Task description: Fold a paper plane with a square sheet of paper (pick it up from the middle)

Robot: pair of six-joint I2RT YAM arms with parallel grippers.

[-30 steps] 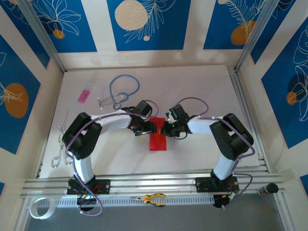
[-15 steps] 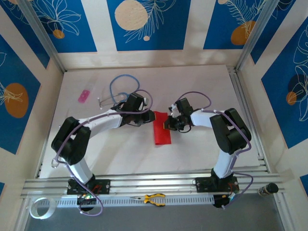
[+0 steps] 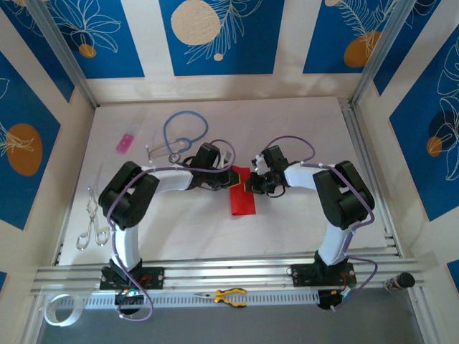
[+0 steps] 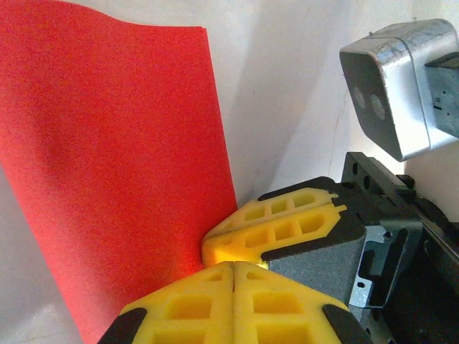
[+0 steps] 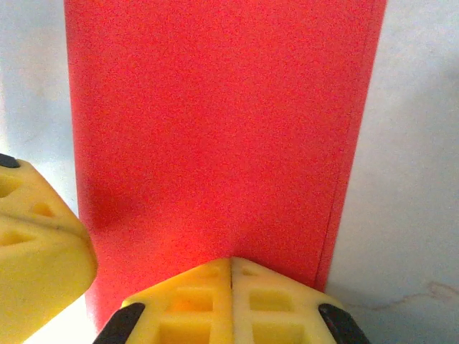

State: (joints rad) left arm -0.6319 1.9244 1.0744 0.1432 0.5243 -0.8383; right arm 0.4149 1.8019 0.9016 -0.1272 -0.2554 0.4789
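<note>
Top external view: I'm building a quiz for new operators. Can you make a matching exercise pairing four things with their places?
Things:
1 red paper
2 stethoscope
3 pink item
4 metal scissors

Places:
A table's near-left edge
B table's middle
C far-left area
D far side, right of the pink item

Pairs: 1-B, 2-D, 3-C, 4-A

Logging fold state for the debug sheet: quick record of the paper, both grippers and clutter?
paper: red sheet folded to a narrow strip, mid-table
left gripper: jaws shut at the strip's far corner, grip unclear
right gripper: jaws shut at the strip's right edge
clutter: stethoscope, pink item, scissors, all left of the strip
</note>
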